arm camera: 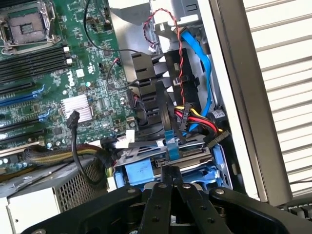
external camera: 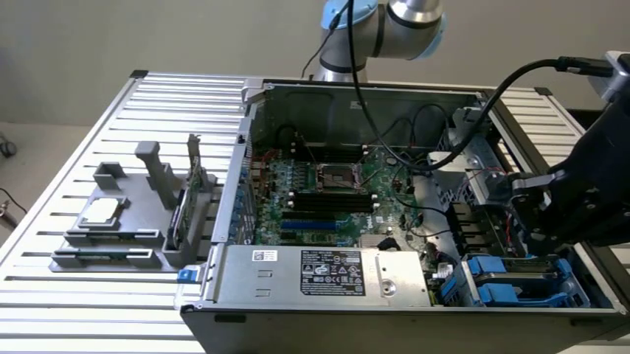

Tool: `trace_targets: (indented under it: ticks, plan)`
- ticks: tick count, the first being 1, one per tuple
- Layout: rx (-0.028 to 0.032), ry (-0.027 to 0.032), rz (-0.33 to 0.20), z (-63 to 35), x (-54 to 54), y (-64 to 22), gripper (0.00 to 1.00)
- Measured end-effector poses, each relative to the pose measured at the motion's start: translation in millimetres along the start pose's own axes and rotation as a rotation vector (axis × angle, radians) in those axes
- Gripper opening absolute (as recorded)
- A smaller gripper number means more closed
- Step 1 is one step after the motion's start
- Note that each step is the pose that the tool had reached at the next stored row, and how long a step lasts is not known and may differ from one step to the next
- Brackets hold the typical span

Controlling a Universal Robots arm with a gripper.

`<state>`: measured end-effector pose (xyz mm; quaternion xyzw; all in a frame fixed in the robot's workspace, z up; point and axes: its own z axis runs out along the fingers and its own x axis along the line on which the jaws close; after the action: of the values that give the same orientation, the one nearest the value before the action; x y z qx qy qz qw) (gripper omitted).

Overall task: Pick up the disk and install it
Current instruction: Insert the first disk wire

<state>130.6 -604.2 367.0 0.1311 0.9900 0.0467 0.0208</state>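
The disk [external camera: 512, 286] lies low in the drive bay at the front corner of the open computer case [external camera: 258, 118], on the exterior view's right. Its blue carrier rails [arm camera: 140, 173] show, while cables and my gripper cover its metal face. My gripper [external camera: 535, 249] hangs straight above that bay, just over the disk. In the wrist view my gripper [arm camera: 170, 176] has both black fingers pressed together, shut, with nothing between them, and the tips sit at the edge of the blue carrier.
Blue, red and yellow cables [arm camera: 195, 117] cross the bay behind the disk. The motherboard [external camera: 330, 195] and the power supply [external camera: 325, 274] take up the rest of the case. A grey fixture [external camera: 118, 221] on the slatted table, exterior view's left, holds a processor chip [external camera: 102, 212] and a green card [external camera: 183, 210].
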Motion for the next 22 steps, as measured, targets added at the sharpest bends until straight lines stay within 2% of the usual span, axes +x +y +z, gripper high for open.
trace_targets:
  ticks: [6,10,15,22]
  plan:
    - [-0.0233,0.0059,0.013,0.0,-1.0,0.3,0.11]
    - [-0.0348,0.0062,0.042,0.0,-1.1,0.3,0.11]
    - [-0.0438,0.0032,0.092,0.0,-1.0,0.3,0.11]
    - [-0.0506,-0.0028,0.166,-0.7,-1.1,0.3,0.11]
